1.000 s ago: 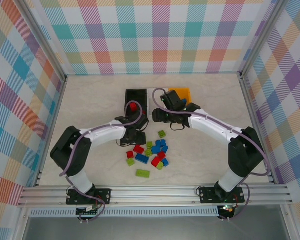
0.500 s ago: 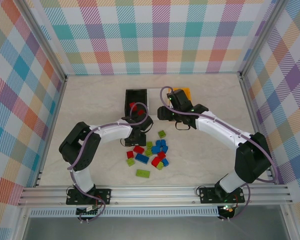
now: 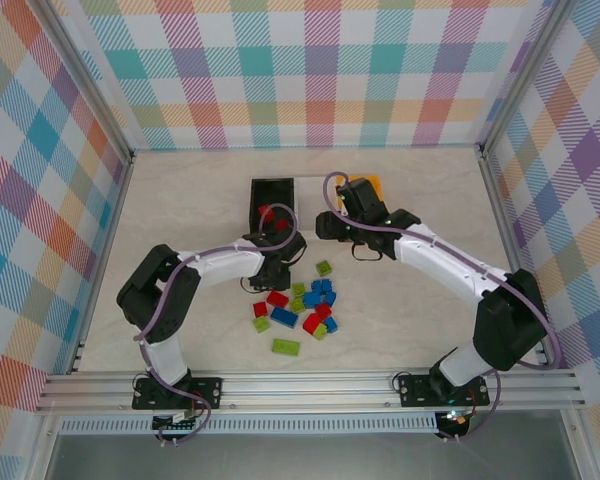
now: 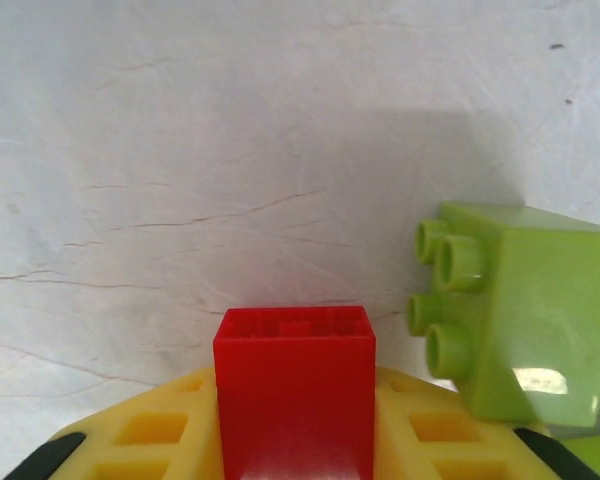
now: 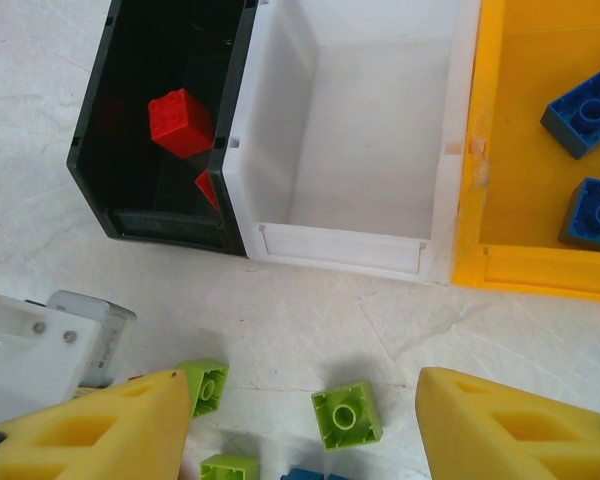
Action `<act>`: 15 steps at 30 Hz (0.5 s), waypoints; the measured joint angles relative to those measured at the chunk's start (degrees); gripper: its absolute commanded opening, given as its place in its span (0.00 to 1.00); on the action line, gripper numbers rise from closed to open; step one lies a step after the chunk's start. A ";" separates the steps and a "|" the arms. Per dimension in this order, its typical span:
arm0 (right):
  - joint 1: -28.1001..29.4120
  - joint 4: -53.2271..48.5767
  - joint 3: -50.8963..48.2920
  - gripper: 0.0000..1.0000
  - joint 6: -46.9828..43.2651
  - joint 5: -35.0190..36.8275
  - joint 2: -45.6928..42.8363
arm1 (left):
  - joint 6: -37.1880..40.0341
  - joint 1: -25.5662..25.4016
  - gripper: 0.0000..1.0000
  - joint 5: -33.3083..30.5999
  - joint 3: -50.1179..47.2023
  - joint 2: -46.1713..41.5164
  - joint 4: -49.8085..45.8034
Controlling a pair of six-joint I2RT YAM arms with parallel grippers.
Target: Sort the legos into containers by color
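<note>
Lego (image 4: 295, 385), red, in left end effector (image 4: 295, 450)

Table (image 3: 180, 210), pale marbled top: your holdings on it.
You have three joined containers (image 5: 335, 245) at the far middle, black, white and orange in a row. Just nearer lies a loose cluster of legos (image 3: 302, 305) in red, blue and lime. One long lime brick (image 3: 286, 347) sits apart, toward the arm bases.
</note>
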 measured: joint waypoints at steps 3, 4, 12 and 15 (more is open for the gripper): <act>-0.07 0.24 -1.31 0.62 0.55 0.15 -1.62 | 0.00 0.42 0.32 -1.40 0.15 -4.13 -1.70; -0.11 0.35 -1.68 0.62 0.61 0.15 -2.05 | 0.00 0.66 0.32 -1.77 0.59 -5.66 -2.51; -0.70 0.63 -3.89 0.63 1.86 0.61 -4.42 | 0.22 7.45 0.32 -4.20 14.86 -5.95 -4.44; -0.87 0.66 -4.24 0.63 1.86 0.85 -4.98 | 0.68 9.73 0.32 -5.16 22.34 -0.31 -4.42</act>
